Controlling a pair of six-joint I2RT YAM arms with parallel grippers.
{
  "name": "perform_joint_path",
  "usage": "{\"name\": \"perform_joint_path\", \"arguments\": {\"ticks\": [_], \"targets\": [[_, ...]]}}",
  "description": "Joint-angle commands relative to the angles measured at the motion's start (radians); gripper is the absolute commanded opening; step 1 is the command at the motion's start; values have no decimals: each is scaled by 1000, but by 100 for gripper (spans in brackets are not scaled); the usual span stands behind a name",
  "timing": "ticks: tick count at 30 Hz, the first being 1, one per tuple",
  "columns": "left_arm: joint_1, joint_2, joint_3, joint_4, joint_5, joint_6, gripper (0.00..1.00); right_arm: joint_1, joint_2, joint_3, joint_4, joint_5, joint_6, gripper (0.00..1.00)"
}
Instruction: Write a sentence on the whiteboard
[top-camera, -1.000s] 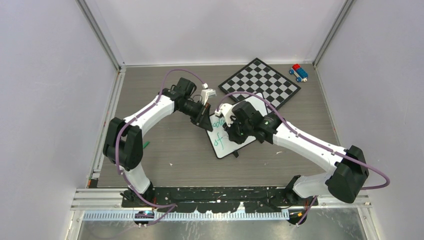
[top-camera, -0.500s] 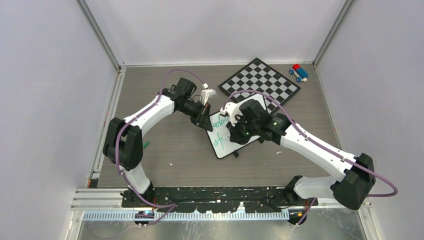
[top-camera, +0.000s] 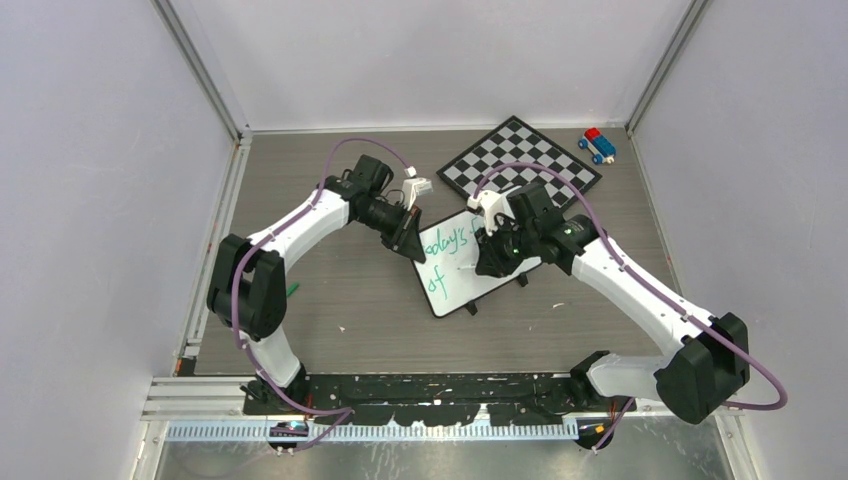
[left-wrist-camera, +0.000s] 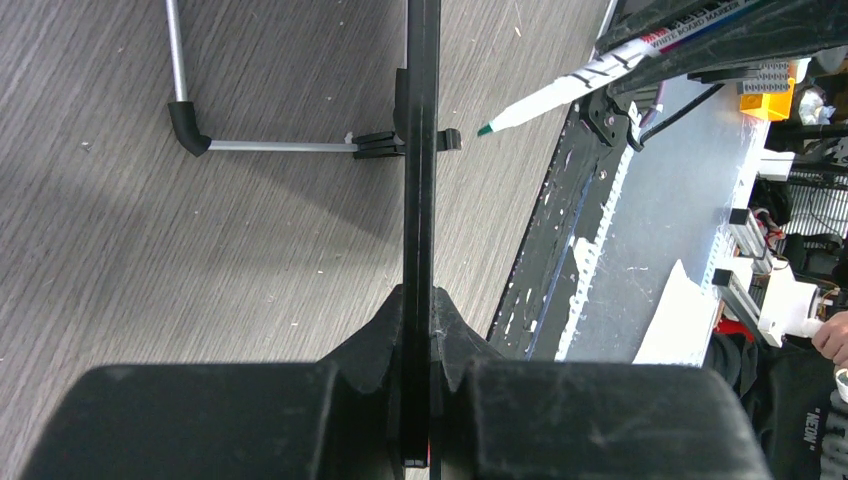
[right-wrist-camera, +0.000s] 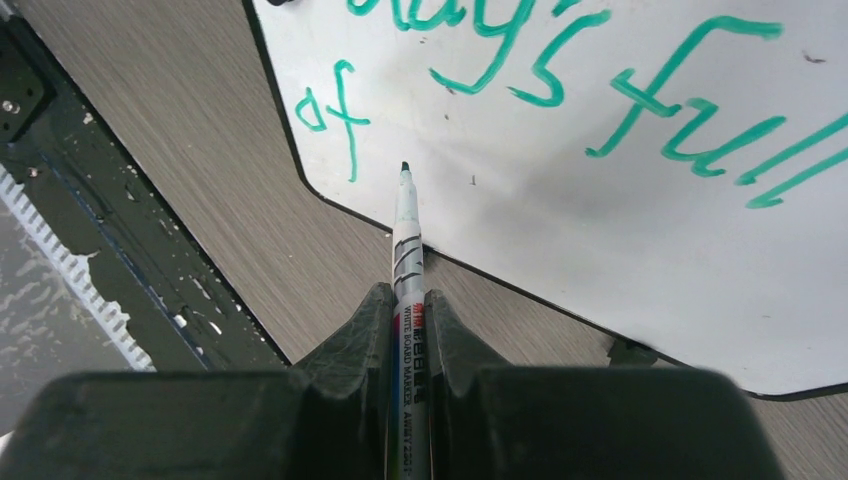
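The right arm has swung out toward 2 o'clock, baring more of the green handwritten sentence (top-camera: 445, 243) on the small white rounded-corner whiteboard (top-camera: 462, 280). The board stands mid-table, at 7 o'clock from the black-and-white checkered chessboard (top-camera: 520, 165). The left gripper (top-camera: 410, 240) is clenched on the board's 10 o'clock edge. The right gripper (top-camera: 497, 255) is clamped round a slim white green-tipped marker (right-wrist-camera: 408, 240).

The whiteboard looks light, stiff and slick, so pen pressure would likely push or tip it. The rim is the place to hold it, since fingers on the face could smudge the ink. The marker's smooth barrel seems best pinched mid-length, as here.

The left wrist view shows the board edge-on, with a thin wire leg (left-wrist-camera: 190, 110) behind it and the marker tip apart from its face. The top view cannot show that gap. The right wrist view reads "of" and "full", with the tip at 4 o'clock from "of"; from above, the arm covers "full".
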Motion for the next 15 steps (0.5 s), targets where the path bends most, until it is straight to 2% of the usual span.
{"name": "perform_joint_path", "arguments": {"ticks": [1,15], "targets": [[3,10,27,-32,-34,24,0,0,-13,15,0,-59,-13,0],[3,7,15,-14,-42,15,0,50,3,-1,12,51,-30,0]]}}
